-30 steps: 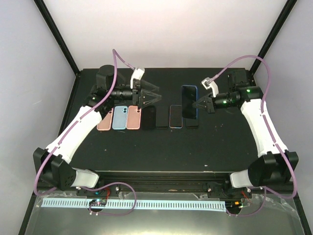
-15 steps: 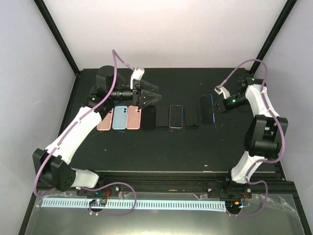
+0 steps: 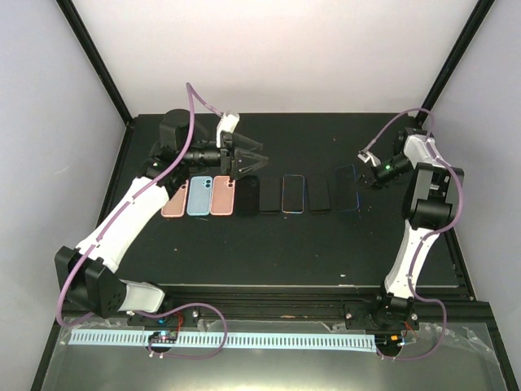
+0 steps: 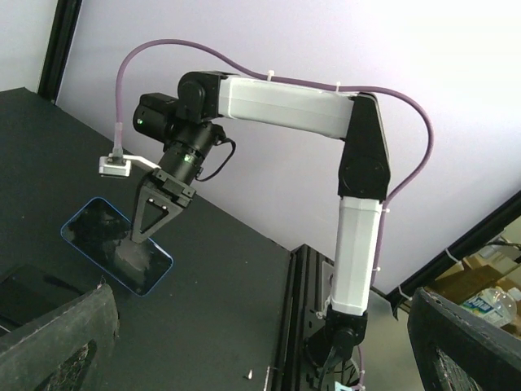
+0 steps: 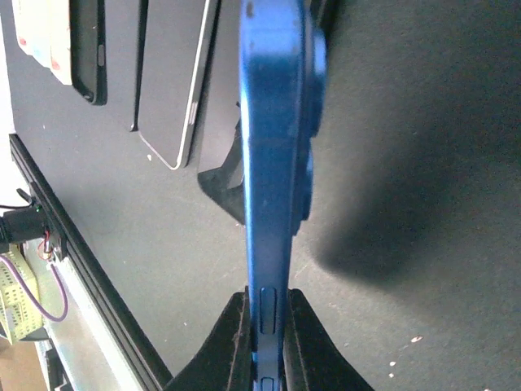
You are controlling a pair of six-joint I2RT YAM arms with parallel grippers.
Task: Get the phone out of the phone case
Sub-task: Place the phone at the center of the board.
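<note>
Seen from above, the left claw [image 3: 236, 165] hangs with its fingers spread wide over the left part of a row of phones [image 3: 259, 195] that lie side by side on the black tabletop [image 3: 244, 244]. At the right end of that row, the right claw [image 3: 360, 180] pinches the blue-framed phone. The phone sits low, just beside the last dark handset, and I cannot tell whether it touches the tabletop. The left wrist camera, with its own fingers far apart at the lower corners, looks across at the right arm [image 4: 285, 102]. Here the right claw grips one long side of the phone, and the dark screen [image 4: 94, 232] sits inside the blue rim. In the right wrist view the phone appears edge-on, clamped between both fingers [image 5: 228, 350], with other handsets at the upper left.
</note>
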